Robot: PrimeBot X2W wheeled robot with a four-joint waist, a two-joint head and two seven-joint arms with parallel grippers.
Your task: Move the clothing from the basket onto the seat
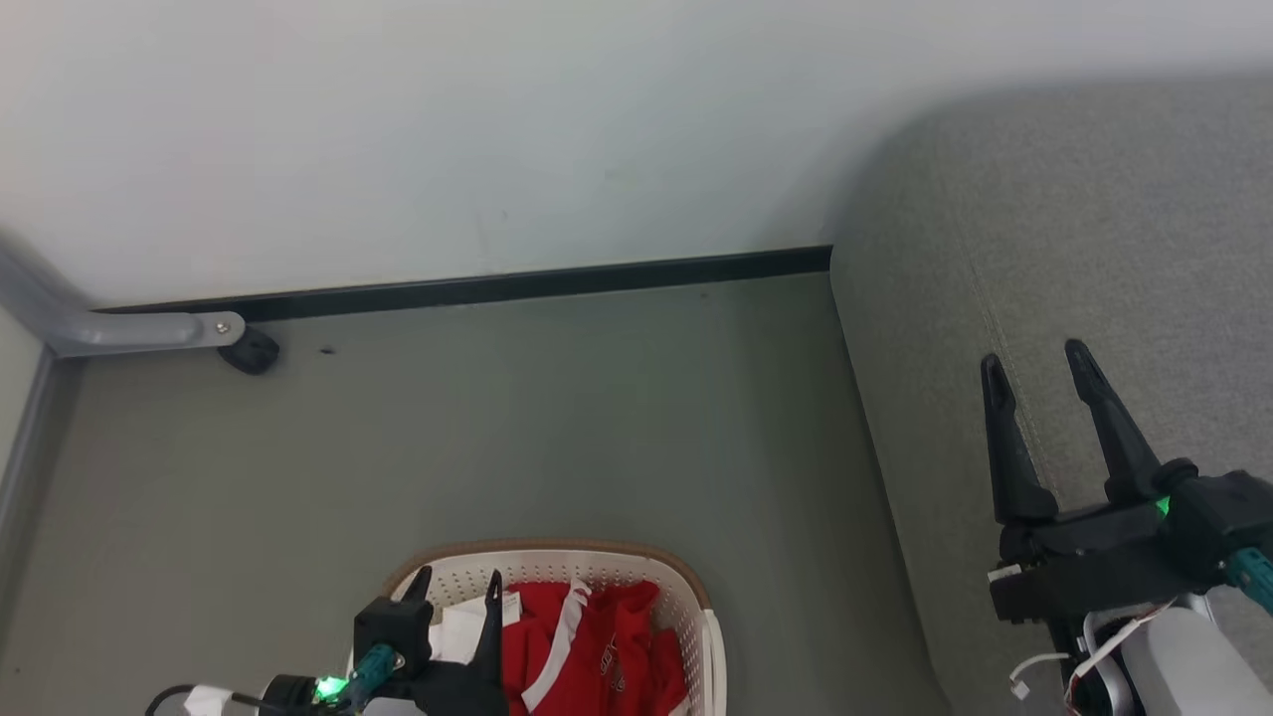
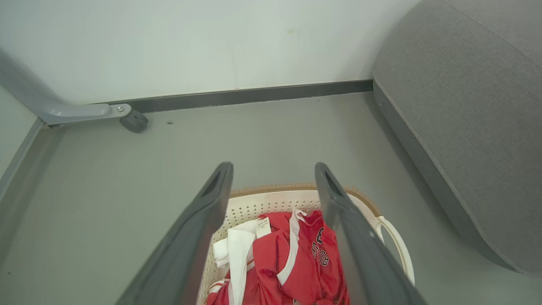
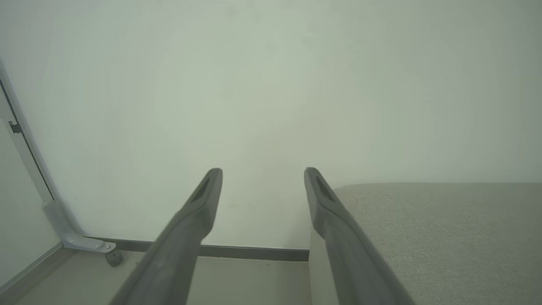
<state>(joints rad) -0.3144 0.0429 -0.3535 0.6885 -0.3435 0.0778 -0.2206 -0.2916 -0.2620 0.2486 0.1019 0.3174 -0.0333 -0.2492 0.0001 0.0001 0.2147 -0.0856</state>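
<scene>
The cream basket [image 1: 686, 597] with a brown rim stands on the floor at the bottom of the head view, and its rim [image 2: 271, 197] shows again in the left wrist view. Inside lies the red clothing [image 1: 597, 641] with white trim; lettering and a small white label show on the clothing [image 2: 275, 258] from the left wrist. My left gripper [image 1: 455, 579] hovers open over the basket's left side, nothing between its fingers [image 2: 199, 228]. My right gripper [image 1: 1037, 360] stands open above the grey seat [image 1: 1094, 249], empty, pointing toward the wall [image 3: 262, 170].
A white wall with a dark baseboard [image 1: 497, 288] closes the far side. A grey metal frame leg with a black caster [image 1: 249, 350] sits in the left corner. Bare grey floor [image 1: 557, 418] lies between basket, wall and seat.
</scene>
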